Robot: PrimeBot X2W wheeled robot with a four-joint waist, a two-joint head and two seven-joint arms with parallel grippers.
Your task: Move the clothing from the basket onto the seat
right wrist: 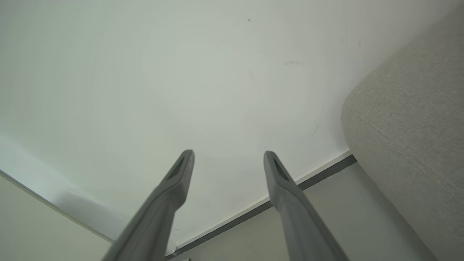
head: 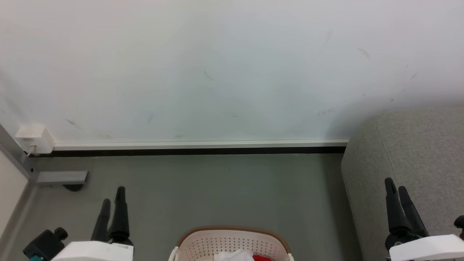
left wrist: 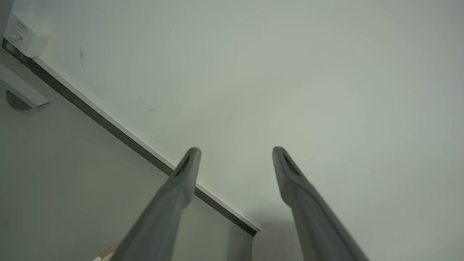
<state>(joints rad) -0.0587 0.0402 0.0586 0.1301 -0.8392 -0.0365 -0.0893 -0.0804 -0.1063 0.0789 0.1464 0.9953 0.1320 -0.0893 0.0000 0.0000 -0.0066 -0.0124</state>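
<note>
Pointing up the head view from its lower left, the left jaws stand wide open and hold nothing. Their two dark fingers point(head: 120, 210) rise over the grey floor point(head: 224, 188), clear of everything. In the left wrist view the same fingers point(left wrist: 185, 177) spread apart against the white wall point(left wrist: 290, 72), with the dark skirting point(left wrist: 108, 125) running slantwise behind them.

The right jaws mirror that pose at the lower right, also fully open and empty. Their fingers point(head: 393, 203) are raised in front of the rounded end of the seat point(head: 417, 152) without touching it. In the right wrist view these fingers point(right wrist: 177, 177) aim at the wall, and the seat point(right wrist: 409, 127) bulks at the right.

Between the two arms, at the bottom edge of the head view, the basket point(head: 232, 229) sits on the floor. The clothing point(head: 261, 258) lies inside it, a scrap of red beside white cloth. The seat is well apart from the basket, to its right. A small white box point(head: 34, 139) is fixed low on the wall at the far left.
</note>
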